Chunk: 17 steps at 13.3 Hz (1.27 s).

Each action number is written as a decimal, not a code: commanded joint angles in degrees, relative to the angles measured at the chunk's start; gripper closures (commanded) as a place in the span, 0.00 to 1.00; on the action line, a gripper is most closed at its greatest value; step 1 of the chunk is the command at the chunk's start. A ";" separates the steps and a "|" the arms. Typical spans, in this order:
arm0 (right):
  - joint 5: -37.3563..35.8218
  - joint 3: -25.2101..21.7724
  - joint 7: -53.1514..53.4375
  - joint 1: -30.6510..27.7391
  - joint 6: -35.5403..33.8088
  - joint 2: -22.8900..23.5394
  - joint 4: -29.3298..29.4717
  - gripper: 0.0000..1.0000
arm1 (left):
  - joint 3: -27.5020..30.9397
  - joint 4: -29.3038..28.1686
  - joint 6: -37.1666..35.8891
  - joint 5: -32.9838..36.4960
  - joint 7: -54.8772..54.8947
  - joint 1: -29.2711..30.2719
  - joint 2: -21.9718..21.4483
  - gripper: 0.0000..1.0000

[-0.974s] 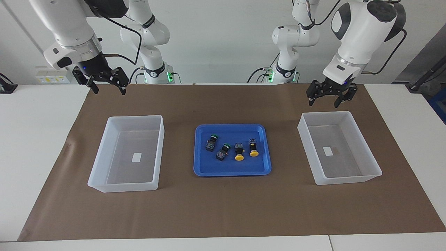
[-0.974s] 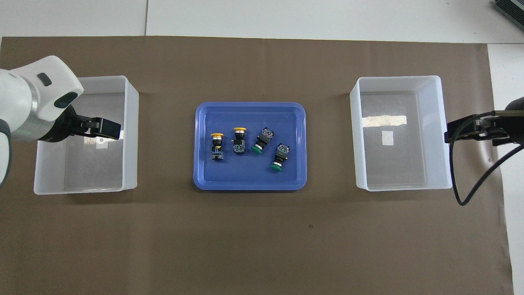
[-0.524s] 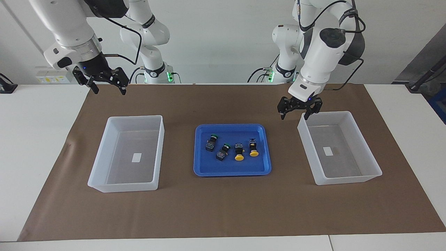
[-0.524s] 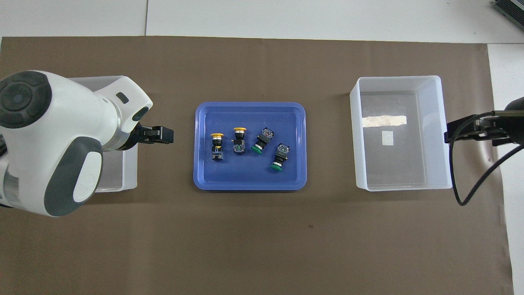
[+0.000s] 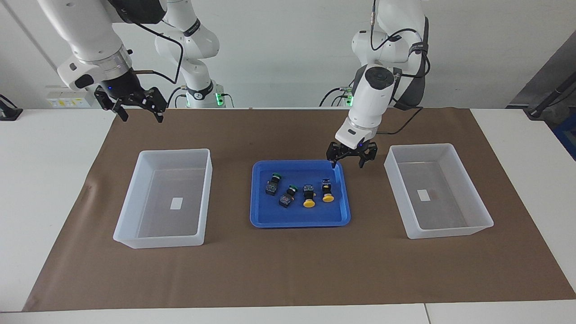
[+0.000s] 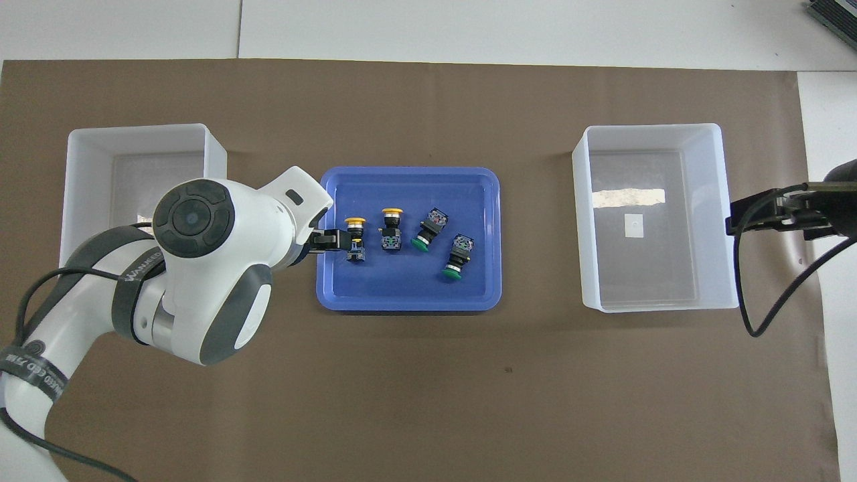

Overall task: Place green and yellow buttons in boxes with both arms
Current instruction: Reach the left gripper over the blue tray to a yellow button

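Four switches: two green-capped push-button switches (image 5: 280, 189) and two yellow mushroom-capped push-button switches (image 5: 318, 194) are seen lying on their sides in the shallow blue plastic tray (image 5: 261, 216), mid-table, on the brown paper mat (image 5: 288, 270).
Boxes: two translucent white rectangular bins; one (image 5: 130, 202) toward the right arm's end, one (image 5: 477, 211) toward the left arm's end. Nothing is seen inside either but a label sticker.
Left gripper (image 5: 346, 159): held above the middle of the tray's edge toward the left arm's end; jaws spread wide, nothing gripped.
Right gripper (image 5: 137, 108): parked high over the mat, beside the middle of its bin's outer long side; jaws spread, nothing held. This arm is waiting.
Step in hand: judged to be the approach to a first pick, likely the yellow-capped switch (image 6: 355, 237) closest to the left gripper.
Next move: the fingers would need to be brought over that switch's black body, lined up across it, lowered and closed.
Progress: no switch is placed yet.
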 commanded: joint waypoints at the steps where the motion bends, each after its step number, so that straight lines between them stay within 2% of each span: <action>1: -0.29 0.27 -0.74 -0.37 -0.10 -1.61 -1.69 0.00 | 0.80 -0.56 4.45 1.07 -2.68 -2.11 3.43 0.00; 5: -0.29 0.27 -0.74 -0.37 -0.11 -1.61 -1.69 0.00 | 0.89 -0.13 9.19 1.07 -5.05 -3.77 8.70 0.00; 10: -0.29 0.27 -0.74 -0.37 -0.11 -1.78 -2.04 0.00 | 0.89 -0.56 11.23 1.07 -5.14 -4.74 10.73 0.00; 11: -0.29 0.27 -0.74 -0.37 -0.02 -1.87 -2.13 0.00 | 0.89 -0.56 11.23 1.07 -5.23 -4.74 10.74 0.06; 13: -0.29 0.27 -0.74 -0.37 -0.02 -1.87 -2.22 0.00 | 0.89 -0.65 11.05 1.07 -5.14 -4.74 10.74 0.33; 14: -0.29 0.27 -0.74 -0.37 -0.02 -1.87 -2.22 0.00 | 0.89 -0.57 10.97 1.16 -5.14 -4.74 10.74 0.50; 16: -0.29 0.27 -0.74 -0.37 -0.02 -1.96 -2.22 0.00 | 0.89 -0.13 10.79 1.07 -5.23 -4.57 10.73 0.99; 17: -0.29 0.27 -0.74 -0.37 0.07 -1.96 -2.22 0.00 | 0.97 0.05 10.44 1.07 -5.14 -4.22 10.56 1.00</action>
